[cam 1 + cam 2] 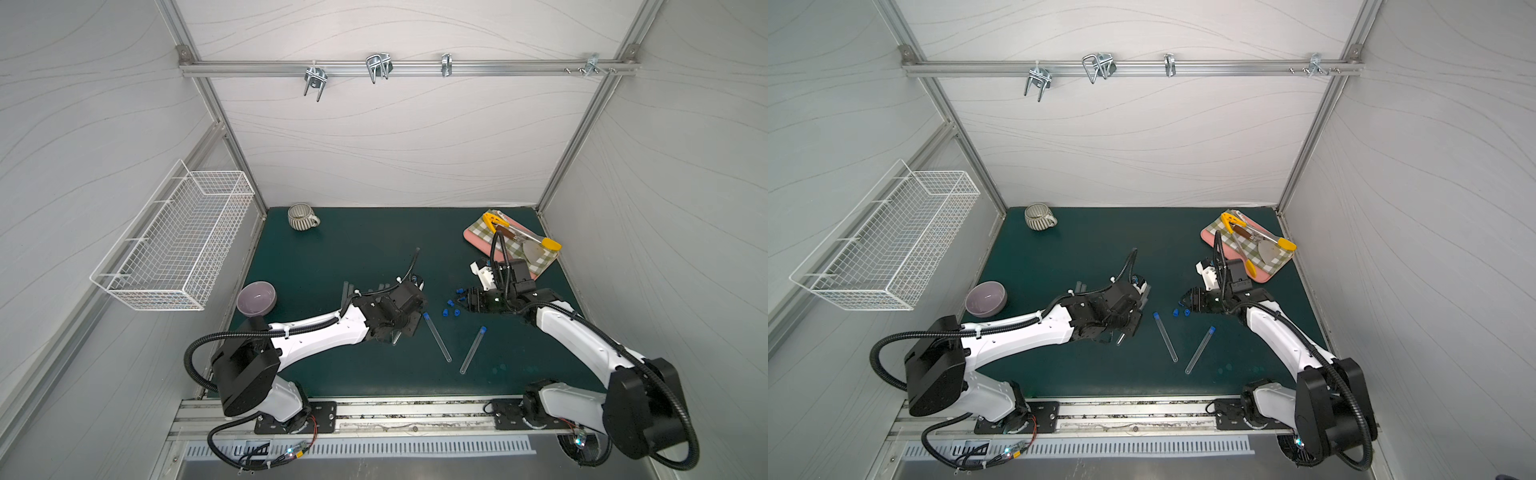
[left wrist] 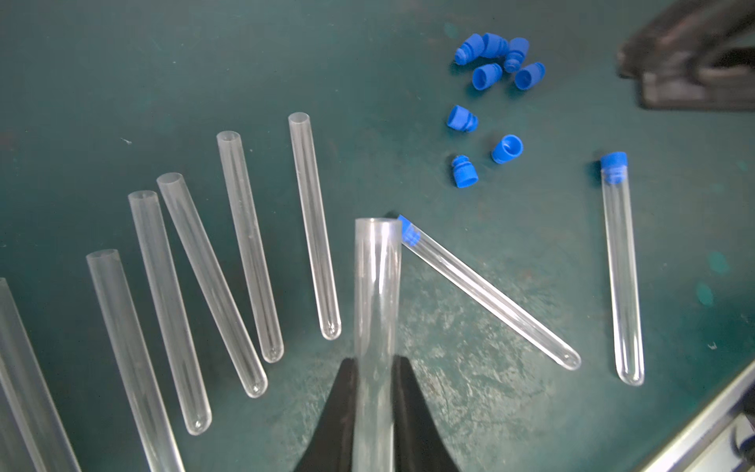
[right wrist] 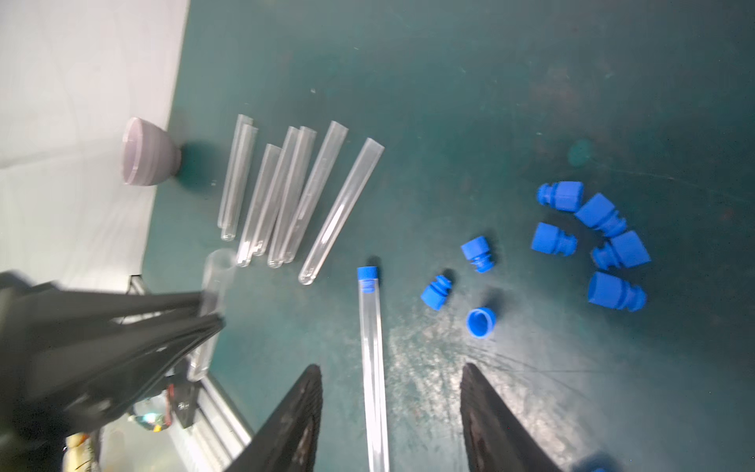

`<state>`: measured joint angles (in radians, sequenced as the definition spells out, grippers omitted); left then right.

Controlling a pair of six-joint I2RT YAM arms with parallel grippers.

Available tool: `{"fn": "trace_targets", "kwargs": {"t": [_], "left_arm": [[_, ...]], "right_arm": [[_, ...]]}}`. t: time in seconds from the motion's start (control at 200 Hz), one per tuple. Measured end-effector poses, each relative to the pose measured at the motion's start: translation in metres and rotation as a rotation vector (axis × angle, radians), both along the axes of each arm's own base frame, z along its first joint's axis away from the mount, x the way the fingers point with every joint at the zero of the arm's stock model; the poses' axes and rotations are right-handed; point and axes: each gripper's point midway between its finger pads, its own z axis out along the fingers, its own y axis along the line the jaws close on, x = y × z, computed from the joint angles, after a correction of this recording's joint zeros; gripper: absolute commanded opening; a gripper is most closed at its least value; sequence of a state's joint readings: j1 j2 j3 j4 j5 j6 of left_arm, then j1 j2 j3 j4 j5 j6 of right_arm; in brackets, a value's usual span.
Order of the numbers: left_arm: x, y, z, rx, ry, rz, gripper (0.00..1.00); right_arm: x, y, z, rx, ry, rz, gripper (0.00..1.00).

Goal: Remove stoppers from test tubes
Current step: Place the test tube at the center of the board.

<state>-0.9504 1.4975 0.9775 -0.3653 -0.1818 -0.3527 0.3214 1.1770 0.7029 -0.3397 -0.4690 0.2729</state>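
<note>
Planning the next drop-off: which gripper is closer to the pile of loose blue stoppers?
Right. The right gripper hangs open just beside the loose stoppers on the mat. The left gripper sits farther off, clamped on an unstoppered test tube.

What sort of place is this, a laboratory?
Likely a robot test cell, not a real lab: left arm and right arm inside an aluminium frame, with test tubes, a mug and a wire basket.
</note>
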Motion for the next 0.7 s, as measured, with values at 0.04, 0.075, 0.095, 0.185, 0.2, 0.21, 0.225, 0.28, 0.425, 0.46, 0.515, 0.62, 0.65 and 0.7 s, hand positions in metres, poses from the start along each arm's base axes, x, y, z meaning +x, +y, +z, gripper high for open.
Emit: {"fn": "trace_targets", "kwargs": {"t": [0.04,0.075,0.095,0.185,0.2,0.21,0.225,0.28,0.425,0.46,0.515,0.62,0.65,0.7], "left_arm": [[0.003,0.0,-0.001,0.001,0.004,0.008,0.0],[0.006,0.001,-0.003,0.003,0.008,0.014,0.0],[0.008,0.001,-0.003,0.004,0.01,0.017,0.0],[0.015,0.0,-0.01,0.012,0.024,0.029,0.0],[0.016,0.0,-0.011,0.014,0.027,0.03,0.0],[0.017,-0.001,-0.012,0.015,0.029,0.031,0.0],[0.018,-0.001,-0.013,0.016,0.031,0.033,0.0],[0.021,-0.002,-0.018,0.023,0.041,0.038,0.0],[0.03,-0.01,-0.028,0.03,0.058,0.041,0.0],[0.032,-0.013,-0.029,0.029,0.06,0.04,0.0],[0.036,-0.019,-0.031,0.027,0.062,0.038,0.0],[0.045,-0.028,-0.034,0.029,0.065,0.041,0.01],[0.049,-0.03,-0.036,0.03,0.066,0.045,0.0],[0.052,-0.032,-0.04,0.035,0.07,0.049,0.01]], "right_arm": [[-0.002,0.001,0.003,0.009,-0.006,0.003,0.56],[-0.003,0.001,0.005,0.019,-0.006,0.004,0.56],[-0.004,0.001,0.005,0.023,-0.007,0.006,0.56],[-0.01,0.002,0.004,0.043,0.01,0.009,0.57],[-0.01,0.002,0.004,0.045,0.013,0.01,0.57],[-0.011,0.002,0.003,0.047,0.015,0.01,0.57],[-0.011,0.001,0.003,0.049,0.019,0.009,0.57],[-0.014,0.0,0.0,0.056,0.032,0.006,0.57],[-0.015,-0.007,-0.004,0.07,0.048,-0.014,0.58],[-0.014,-0.008,-0.002,0.075,0.045,-0.018,0.59],[-0.013,-0.01,0.002,0.082,0.033,-0.023,0.59],[-0.013,-0.011,0.008,0.094,0.014,-0.026,0.59],[-0.013,-0.011,0.009,0.097,0.011,-0.025,0.6],[-0.014,-0.011,0.011,0.101,0.007,-0.025,0.6]]}}
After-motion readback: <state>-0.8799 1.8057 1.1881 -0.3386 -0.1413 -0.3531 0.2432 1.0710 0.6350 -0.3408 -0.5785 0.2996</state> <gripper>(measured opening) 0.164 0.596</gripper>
